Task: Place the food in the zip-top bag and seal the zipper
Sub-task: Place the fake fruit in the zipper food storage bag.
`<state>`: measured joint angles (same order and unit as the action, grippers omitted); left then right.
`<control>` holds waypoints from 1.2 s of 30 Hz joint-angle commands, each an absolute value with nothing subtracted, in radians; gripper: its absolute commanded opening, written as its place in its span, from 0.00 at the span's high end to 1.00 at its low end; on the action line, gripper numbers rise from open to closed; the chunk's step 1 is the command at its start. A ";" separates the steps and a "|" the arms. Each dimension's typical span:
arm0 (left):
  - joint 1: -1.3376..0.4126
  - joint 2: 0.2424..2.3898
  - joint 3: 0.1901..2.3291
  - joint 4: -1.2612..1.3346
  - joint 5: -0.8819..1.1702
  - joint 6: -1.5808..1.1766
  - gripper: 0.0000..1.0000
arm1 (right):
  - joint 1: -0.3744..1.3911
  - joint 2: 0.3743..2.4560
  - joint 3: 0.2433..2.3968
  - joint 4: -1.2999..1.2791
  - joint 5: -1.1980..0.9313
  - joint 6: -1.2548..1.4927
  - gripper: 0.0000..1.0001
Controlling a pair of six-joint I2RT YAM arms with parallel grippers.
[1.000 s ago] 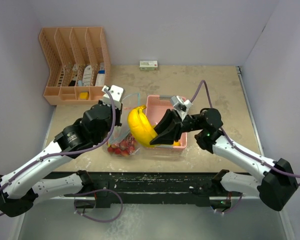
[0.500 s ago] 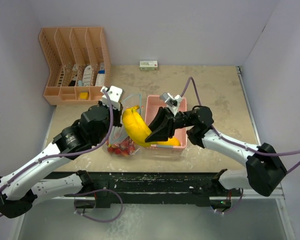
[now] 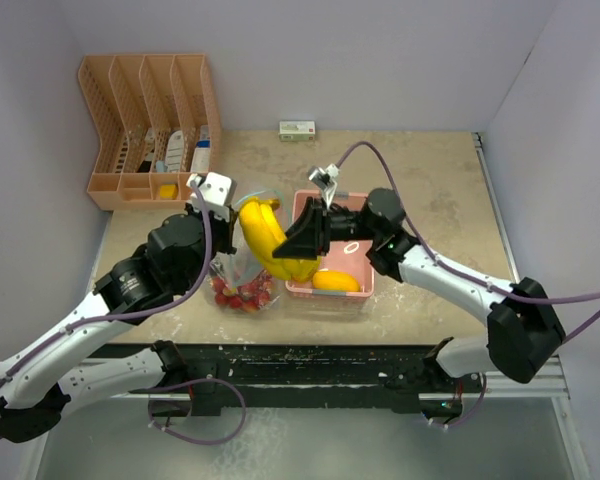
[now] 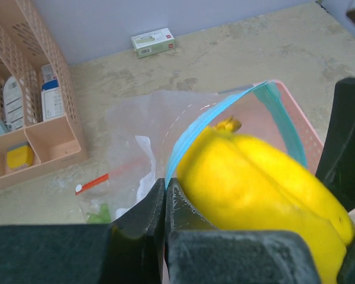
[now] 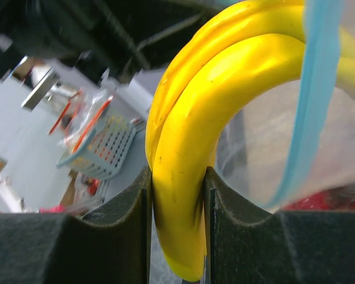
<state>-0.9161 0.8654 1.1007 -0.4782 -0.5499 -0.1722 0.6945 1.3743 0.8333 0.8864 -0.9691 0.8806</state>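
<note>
one banana bunch (image 3: 264, 236), one mango (image 3: 336, 281), one bag (image 4: 130, 130), one basket (image 3: 369, 280)

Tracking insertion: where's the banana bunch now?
Top view, centre: bananas in the right gripper, at the mouth of the zip-top bag the left gripper holds, beside the pink basket.

Left arm (image 3: 130, 285) reaches from lower left to centre, left gripper (image 4: 165, 184) pinched on the zip-top bag (image 4: 130, 130) rim. Right arm (image 3: 450, 285) extends leftward, right gripper (image 5: 177, 177) clamped across the bananas (image 5: 189, 112).
</note>
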 commanded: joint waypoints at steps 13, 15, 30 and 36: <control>-0.911 0.846 1.074 -0.387 -0.440 -0.220 1.00 | 0.687 1.448 1.234 0.055 -0.509 0.761 1.00; -0.911 0.848 1.073 -0.376 -0.434 -0.221 1.00 | 0.689 1.447 1.212 0.056 -0.494 0.774 1.00; -0.911 0.928 1.032 -0.273 -0.323 -0.285 1.00 | 0.688 1.419 1.298 0.086 -0.314 0.845 0.45; -0.911 0.985 1.063 -0.249 -0.331 -0.291 1.00 | 0.689 1.405 1.311 0.055 -0.341 0.807 0.27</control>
<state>-0.9062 0.9646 1.0336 -0.3271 -0.3450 -0.2695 0.6918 1.4448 1.2617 0.0425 -0.3519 0.8288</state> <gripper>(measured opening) 0.007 0.716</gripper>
